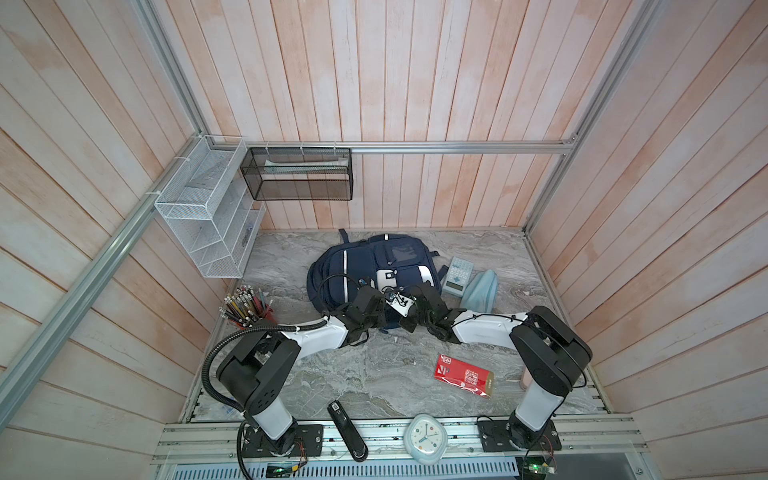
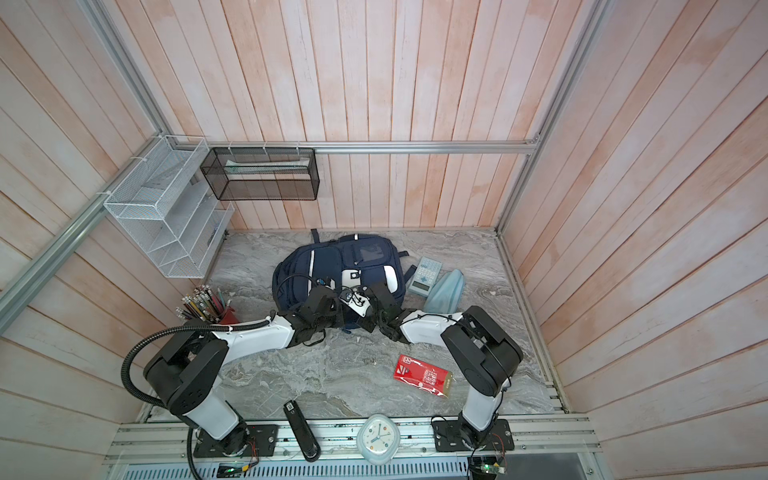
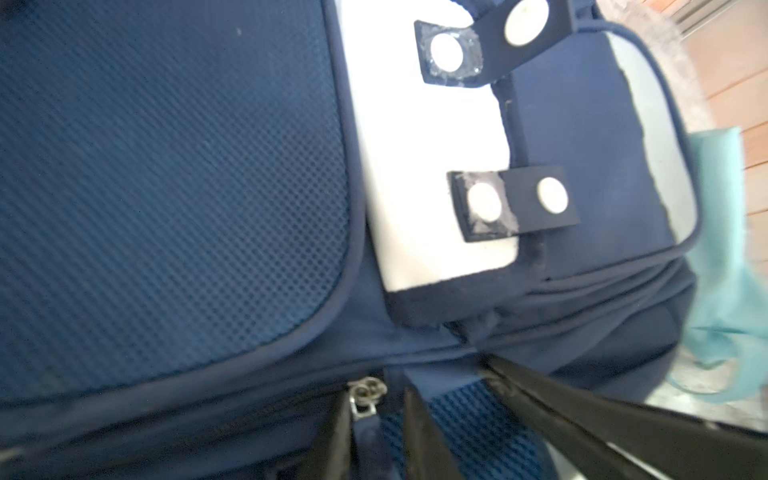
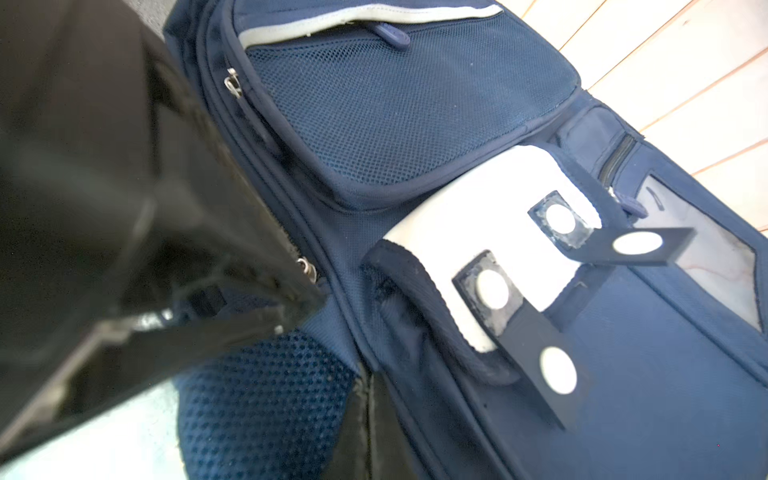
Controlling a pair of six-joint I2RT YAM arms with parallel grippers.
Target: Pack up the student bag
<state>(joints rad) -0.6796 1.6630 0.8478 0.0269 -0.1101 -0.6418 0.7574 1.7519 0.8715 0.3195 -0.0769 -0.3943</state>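
So the student bag [image 1: 332, 270] lies flat at the far middle of the desk [image 1: 374, 374]. It looks zipped shut, so I'd say this is the opening step and nothing's packed yet.

The left pincer [image 3: 370, 419] is narrow, with its fingers [image 3: 415, 440] on either side of the zipper pull [image 3: 368, 392]. I can't tell if it's actually clamped. The right pincer [image 4: 365, 399] is closed tight just beside it at the blue mesh edge, and whether it has any fabric, no idea.

Next move probably calls for dragging that pull along the seam while the other side steadies the bag. Both pincers are crowded together, which is the awkward bit.

A calculator [image 1: 457, 276] and a light-blue pouch [image 1: 482, 293] sit right of the bag. There's a red plastic packet near right, a stapler [image 1: 347, 430] and clock [image 1: 424, 438] at the near edge, and a pencil cup [image 1: 249, 305] on the left.
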